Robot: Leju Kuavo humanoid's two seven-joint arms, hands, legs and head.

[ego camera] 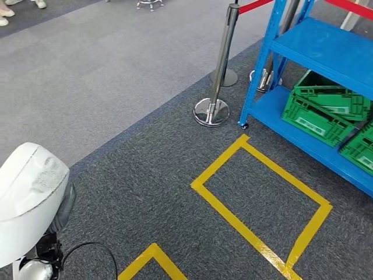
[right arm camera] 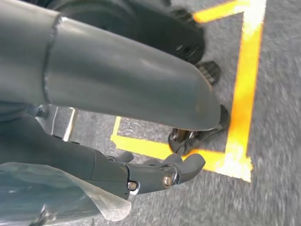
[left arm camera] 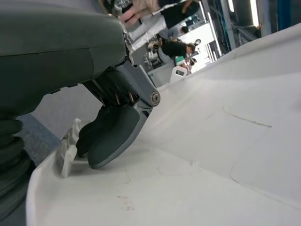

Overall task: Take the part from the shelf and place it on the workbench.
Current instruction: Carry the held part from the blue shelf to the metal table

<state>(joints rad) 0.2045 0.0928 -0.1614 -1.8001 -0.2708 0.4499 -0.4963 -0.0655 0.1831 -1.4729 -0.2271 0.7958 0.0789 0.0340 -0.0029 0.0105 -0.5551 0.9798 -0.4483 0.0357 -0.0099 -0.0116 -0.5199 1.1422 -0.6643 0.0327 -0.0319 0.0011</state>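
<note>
You see dark grey carpet (ego camera: 145, 175) with yellow tape rectangle (ego camera: 259, 201) marked on it, second tape corner (ego camera: 151, 256) nearer you. Paler grey floor (ego camera: 88, 70) beyond. Two chrome stanchions (ego camera: 217, 70) stand on round bases, red belt (ego camera: 255, 6) running between posts. Green crates (ego camera: 325, 108) sit stacked and tilted, low down. Person's shoes (ego camera: 6, 11) at far edge.

My left hand (left arm camera: 106, 127) grips a large white part (left arm camera: 213, 141), thumb pressed flat on its surface, darker fingers curled at its edge. In the head view the part (ego camera: 31, 198) sits low at my left. My right hand (right arm camera: 156, 172) hangs downward, fingers loosely extended and together, holding nothing.
</note>
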